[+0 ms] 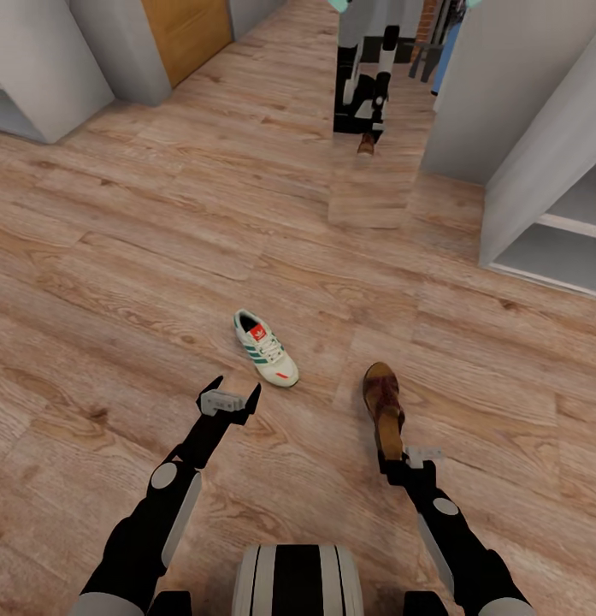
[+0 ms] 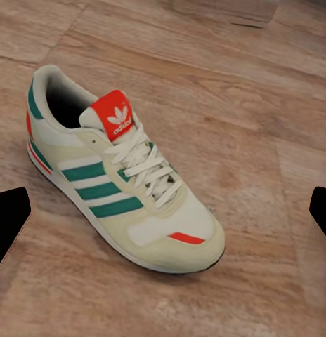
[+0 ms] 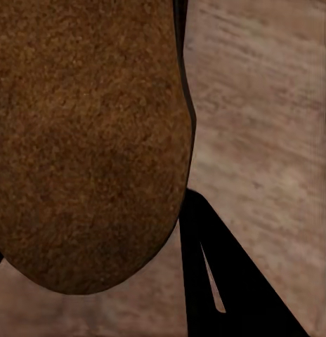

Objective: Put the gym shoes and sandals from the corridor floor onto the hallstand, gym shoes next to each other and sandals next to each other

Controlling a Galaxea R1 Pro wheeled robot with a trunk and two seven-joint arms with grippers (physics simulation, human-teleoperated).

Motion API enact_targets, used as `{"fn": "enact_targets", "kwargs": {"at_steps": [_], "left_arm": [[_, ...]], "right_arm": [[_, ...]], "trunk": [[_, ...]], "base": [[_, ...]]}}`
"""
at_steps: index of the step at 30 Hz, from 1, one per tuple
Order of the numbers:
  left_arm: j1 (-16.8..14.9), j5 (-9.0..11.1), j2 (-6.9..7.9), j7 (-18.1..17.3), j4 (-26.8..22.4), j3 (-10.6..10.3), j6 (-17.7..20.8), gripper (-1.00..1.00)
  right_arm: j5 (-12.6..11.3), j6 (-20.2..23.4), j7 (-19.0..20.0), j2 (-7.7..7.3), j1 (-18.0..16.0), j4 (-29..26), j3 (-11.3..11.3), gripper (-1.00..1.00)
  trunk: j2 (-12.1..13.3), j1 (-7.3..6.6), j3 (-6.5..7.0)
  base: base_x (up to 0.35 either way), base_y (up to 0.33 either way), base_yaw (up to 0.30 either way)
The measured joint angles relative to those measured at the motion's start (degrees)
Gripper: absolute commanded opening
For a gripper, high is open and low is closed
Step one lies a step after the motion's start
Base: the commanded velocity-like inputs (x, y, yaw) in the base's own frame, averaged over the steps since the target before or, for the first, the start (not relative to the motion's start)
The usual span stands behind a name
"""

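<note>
Your robot's striped black-and-white trunk (image 1: 298, 582) sits lowest in the head view, with both black arms reaching forward over the light brown wood-grain plank corridor floor (image 1: 118, 257). Your right gripper (image 1: 392, 458) is clamped on a dark brown leather sandal with a tan sole (image 1: 384, 406), held off the planks with its toe pointing away from you; in the right wrist view the brown sole (image 3: 86, 140) presses against one black finger (image 3: 219, 281). Your left gripper (image 1: 232, 395) stands with its fingers spread wide and nothing between them, just short of a cream-white lace-up gym shoe with green side stripes and a red-orange tongue (image 1: 265, 347). That shoe lies upright on the floor, alone, toe angled toward your right arm; the left wrist view shows it (image 2: 121, 179) between the two black fingertips (image 2: 8, 221), touching neither. Near the head view's right edge stands a pale grey open-shelved unit (image 1: 545, 205); you cannot tell whether it is the hallstand.
</note>
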Motion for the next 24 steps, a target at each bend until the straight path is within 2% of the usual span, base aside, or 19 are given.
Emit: {"fn": "enact_targets", "kwargs": {"at_steps": [8, 11, 15, 22, 24], "left_arm": [[0.08, 0.25, 0.10, -0.04, -0.14, 0.03, 1.19, 1.00], [0.14, 0.19, 0.29, -0.08, -0.91, 0.11, 5.27, 1.00], [0.64, 0.15, 0.78, -0.13, -1.13, 0.61, 7.92, 1.00], [3.03, 0.11, 1.43, -0.05, -0.64, 4.05, 10.19, 1.00], [4.30, 0.06, 1.51, 0.05, -0.60, 5.66, 10.34, 1.00]], "right_arm": [[0.00, -0.96, 0.02, 0.02, 0.02, -0.08, -0.04, -1.00], [0.00, -1.11, 0.02, 0.12, 0.11, -0.04, -0.01, -1.00], [0.00, -1.16, 0.06, 0.10, 0.15, 0.18, -0.02, -1.00], [0.00, -1.58, 0.18, -0.26, 0.21, 0.26, -0.19, -1.00], [0.01, -2.07, 0.17, -0.47, 0.26, 0.18, -0.26, -1.00]], "trunk": [[0.11, -0.21, 1.77], [0.15, -0.28, 2.44], [0.20, -0.39, 3.32], [0.29, -0.57, 5.19], [0.32, -0.62, 5.79]], "base": [[0.000, 0.000, 0.000], [0.000, 0.000, 0.000], [0.000, 0.000, 0.000], [0.000, 0.000, -0.046], [0.000, 0.000, -0.081]]}}
